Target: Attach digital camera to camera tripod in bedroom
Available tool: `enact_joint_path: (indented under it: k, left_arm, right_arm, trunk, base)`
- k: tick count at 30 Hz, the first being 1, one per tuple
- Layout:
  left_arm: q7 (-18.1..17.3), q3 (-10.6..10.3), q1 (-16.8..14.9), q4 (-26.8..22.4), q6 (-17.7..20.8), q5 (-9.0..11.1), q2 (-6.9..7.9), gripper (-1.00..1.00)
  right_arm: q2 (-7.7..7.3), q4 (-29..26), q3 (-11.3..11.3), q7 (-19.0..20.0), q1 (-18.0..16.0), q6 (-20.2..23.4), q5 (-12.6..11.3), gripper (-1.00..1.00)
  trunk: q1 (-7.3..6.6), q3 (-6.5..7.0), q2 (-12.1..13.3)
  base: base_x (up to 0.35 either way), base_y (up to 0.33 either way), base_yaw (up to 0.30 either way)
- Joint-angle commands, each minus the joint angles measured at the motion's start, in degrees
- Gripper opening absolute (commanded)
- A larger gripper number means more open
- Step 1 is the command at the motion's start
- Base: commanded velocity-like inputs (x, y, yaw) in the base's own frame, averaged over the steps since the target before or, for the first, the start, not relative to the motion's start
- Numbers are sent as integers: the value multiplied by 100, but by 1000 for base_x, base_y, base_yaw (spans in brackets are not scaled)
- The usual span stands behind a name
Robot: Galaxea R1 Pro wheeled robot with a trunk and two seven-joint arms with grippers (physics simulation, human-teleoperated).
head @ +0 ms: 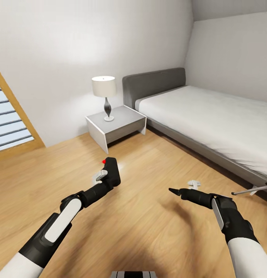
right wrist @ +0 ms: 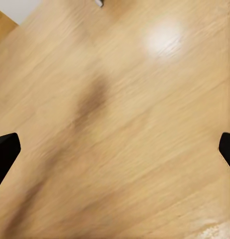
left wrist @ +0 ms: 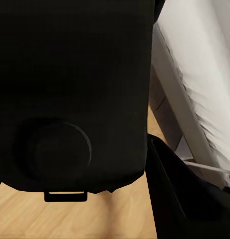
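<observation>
Above the floor, left fingers [head: 103, 178] clamp the digital camera [head: 112, 170].

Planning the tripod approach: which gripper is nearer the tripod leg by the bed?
Right. The right gripper is beside the tripod leg; the left gripper, holding the digital camera, is farther away.

Bright, even light; a soft glare patch on the wood floor [right wrist: 162, 37], faint blurred shadows.

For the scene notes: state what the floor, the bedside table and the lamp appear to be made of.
Floor: light wood planks, semi-gloss, with visible grain and a soft glare patch. Bedside table: pale grey, matte, likely painted board. Lamp: white shade, probably fabric, on a dark glossy curved stem; its material is unclear.
</observation>
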Motion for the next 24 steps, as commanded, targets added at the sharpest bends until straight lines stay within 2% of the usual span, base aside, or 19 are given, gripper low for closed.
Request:
enact_joint_path:
  k: [1, 4, 12, 13, 18, 19, 24]
  left_arm:
    - [88, -23, -4, -9, 9, 44, 3, -100]
    - [239, -57, -4, 20, 6, 44, -5, -100]
    - [296, -47, -4, 107, -11, 60, -3, -100]
    - [515, -31, -4, 399, -39, 63, -7, -100]
    - [868, -50, -4, 618, -60, 54, -11, -100]
    - [1033, -53, -4, 648, -69, 50, -12, -100]
    - [1173, -56, -4, 661, -87, 47, -13, -100]
  right_arm:
    - [4, -5, -16, 17, -4, 37, 30, 100]
    - [-1, -5, -3, -62, -4, 145, 49, 100]
    - [5, -5, -2, -85, -4, 222, 57, 100]
    - [6, -5, -3, -227, -4, 229, 60, 100]
    - [5, -5, -12, -346, -4, 230, 58, 100]
    - [1, -5, -12, -372, -4, 230, 59, 100]
    - [-1, 6, -2, -397, -4, 232, 58, 100]
  trunk:
    - [-3, 18, 0]
    - [-11, 84, 4]
    - [-32, 262, 14]
    - [-34, 284, 16]
    - [-47, 395, 22]
    - [-50, 417, 24]
    - [-63, 527, 30]
  base:
    - [0, 0, 0]
    - [0, 0, 0]
    - [0, 0, 0]
    - [0, 0, 0]
    - [0, 0, 0]
    - [0, 0, 0]
    - [0, 0, 0]
